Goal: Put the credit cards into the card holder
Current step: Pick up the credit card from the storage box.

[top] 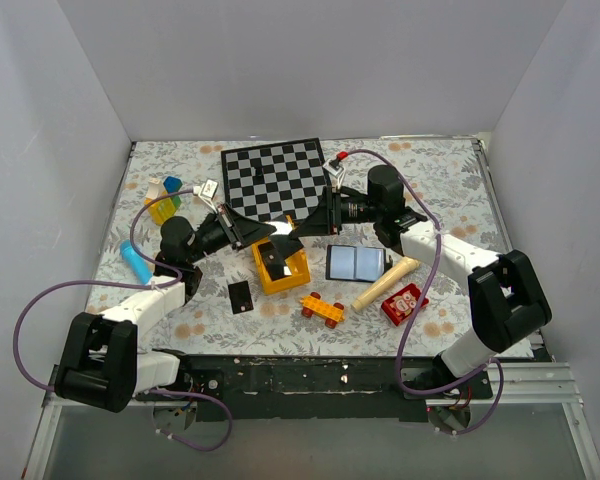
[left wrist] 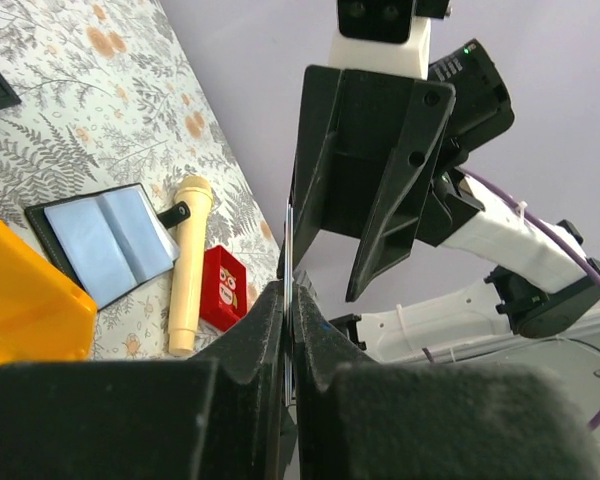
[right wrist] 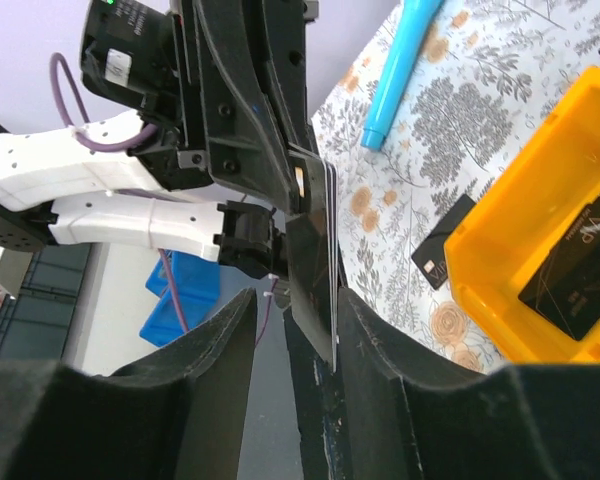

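A: Your left gripper (left wrist: 288, 300) is clamped right down on one end of a credit card (left wrist: 289, 240), holding it roughly flat up in the air. A second card (top: 240, 296) lies flat on the cloth below it, on the near side.
B: And under the pinch?
A: The yellow bin (top: 302, 270), with one more card (right wrist: 570, 270) lying inside. Holding clear above the bin gives both hands room at the card's edges, I'd say.
B: Right side now.
A: Your right gripper (right wrist: 295, 305) meets the left tip to tip, jaws standing apart with the held card's far end between them. A gap shows on one side, so I judge it isn't gripping.
B: So the left carries it alone. Where to?
A: The card holder (top: 355, 263) lies open on the cloth, below and just right of your right gripper. Its blue-grey pockets face up, so a card could slide in edge first. Watch that thin card twisting in the pinch.
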### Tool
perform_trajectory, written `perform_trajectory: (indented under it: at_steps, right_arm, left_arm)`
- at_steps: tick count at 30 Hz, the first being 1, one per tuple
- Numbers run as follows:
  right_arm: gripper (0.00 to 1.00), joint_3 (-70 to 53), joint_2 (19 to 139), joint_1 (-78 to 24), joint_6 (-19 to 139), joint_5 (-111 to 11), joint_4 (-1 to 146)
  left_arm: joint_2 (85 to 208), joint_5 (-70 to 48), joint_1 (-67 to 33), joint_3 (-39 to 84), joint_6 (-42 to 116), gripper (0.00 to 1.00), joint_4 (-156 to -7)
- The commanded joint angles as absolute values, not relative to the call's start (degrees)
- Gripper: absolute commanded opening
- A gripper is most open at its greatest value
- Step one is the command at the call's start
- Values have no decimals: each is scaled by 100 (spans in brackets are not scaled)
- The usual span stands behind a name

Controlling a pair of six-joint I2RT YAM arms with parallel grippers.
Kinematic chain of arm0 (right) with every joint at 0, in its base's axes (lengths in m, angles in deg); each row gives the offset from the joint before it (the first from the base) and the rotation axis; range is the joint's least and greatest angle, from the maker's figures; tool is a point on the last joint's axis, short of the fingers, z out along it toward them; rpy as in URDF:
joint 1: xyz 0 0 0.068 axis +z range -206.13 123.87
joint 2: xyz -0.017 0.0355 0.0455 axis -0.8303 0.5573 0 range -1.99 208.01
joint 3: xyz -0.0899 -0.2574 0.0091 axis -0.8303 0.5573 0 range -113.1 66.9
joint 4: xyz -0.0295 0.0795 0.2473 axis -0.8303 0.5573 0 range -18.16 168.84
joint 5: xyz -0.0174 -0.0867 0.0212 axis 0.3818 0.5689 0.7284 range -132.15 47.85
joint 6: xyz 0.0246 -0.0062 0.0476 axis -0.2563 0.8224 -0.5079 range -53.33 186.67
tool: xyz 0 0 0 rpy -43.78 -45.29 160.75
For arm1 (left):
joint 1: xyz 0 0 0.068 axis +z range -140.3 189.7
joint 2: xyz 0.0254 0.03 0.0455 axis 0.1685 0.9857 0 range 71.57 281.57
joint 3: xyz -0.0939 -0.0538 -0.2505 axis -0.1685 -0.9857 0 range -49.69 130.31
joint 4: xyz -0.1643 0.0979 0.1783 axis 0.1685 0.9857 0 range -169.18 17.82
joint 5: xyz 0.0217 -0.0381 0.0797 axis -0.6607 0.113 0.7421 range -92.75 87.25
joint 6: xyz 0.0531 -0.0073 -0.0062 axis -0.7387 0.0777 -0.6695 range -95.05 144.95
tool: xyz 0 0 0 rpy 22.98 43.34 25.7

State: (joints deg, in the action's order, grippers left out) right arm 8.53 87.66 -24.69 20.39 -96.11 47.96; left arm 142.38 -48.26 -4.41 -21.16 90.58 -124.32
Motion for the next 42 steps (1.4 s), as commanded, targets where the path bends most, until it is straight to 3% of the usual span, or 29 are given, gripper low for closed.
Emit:
perform_trajectory:
  at_steps: [1, 8, 21, 25, 32, 42]
  right_arm:
    - [47, 625, 8819, -2563, 1535, -9796, 3880]
    - [46, 528, 8907, -2581, 1307, -9858, 3634]
    - [17, 643, 8907, -2625, 1095, -9937, 3326]
    - [22, 652, 8898, -2634, 1095, -9946, 3326]
    - [18, 660, 8889, -2669, 1069, -9955, 3326]
    - [30, 748, 8845, -2704, 1086, -9963, 3299]
  left_arm:
    - [14232, -5231, -471, -2183, 9104, 0, -12918]
    - [14460, -5592, -585, -2096, 9297, 0, -13401]
    - [14698, -5583, -823, -1955, 9386, 0, -13675]
    - [14628, -5513, -823, -1955, 9298, 0, -13534]
    - [14584, -5443, -823, -1964, 9280, 0, -13499]
    - [14479, -5346, -832, -2008, 9280, 0, -13507]
